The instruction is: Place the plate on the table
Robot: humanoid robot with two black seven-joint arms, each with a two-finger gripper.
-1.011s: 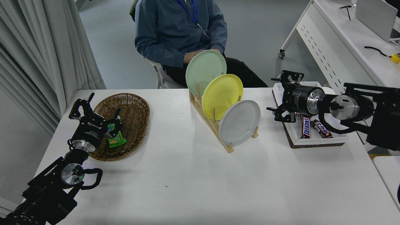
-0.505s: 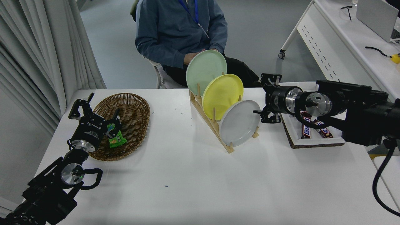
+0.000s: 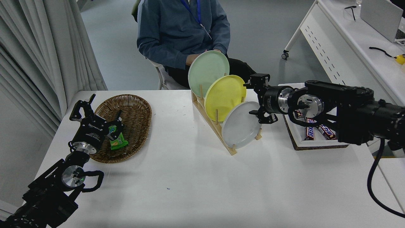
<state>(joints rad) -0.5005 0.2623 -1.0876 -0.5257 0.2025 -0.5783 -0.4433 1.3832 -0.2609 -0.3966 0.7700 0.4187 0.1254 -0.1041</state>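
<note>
The plate (image 3: 241, 125) — round, light grey, shallow raised rim — is standing on edge in the nearest slot of a wooden rack (image 3: 218, 128), leaning back just in front of a yellow plate (image 3: 225, 95), with a pale green plate (image 3: 208, 72) behind that. It is looking stiff, smooth and likely slippery, fairly light but breakable if dropped; the exposed upper right rim seems the sensible place to pinch, since the pegs are guarding the lower edge. The right gripper (image 3: 257, 98) is hovering at that rim, fingers spread wide and holding nothing, one above and one beside the plate's edge — contact is not clear. The table (image 3: 190, 190) is offering bare white surface in front of the rack. A tray (image 3: 316, 144) of chocolate bars is sitting behind the arm. The left gripper (image 3: 99, 118) is resting at the wicker basket (image 3: 133, 126), fingers apart above a green packet (image 3: 116, 139). A person (image 3: 183, 28) is sitting at the far side.
</note>
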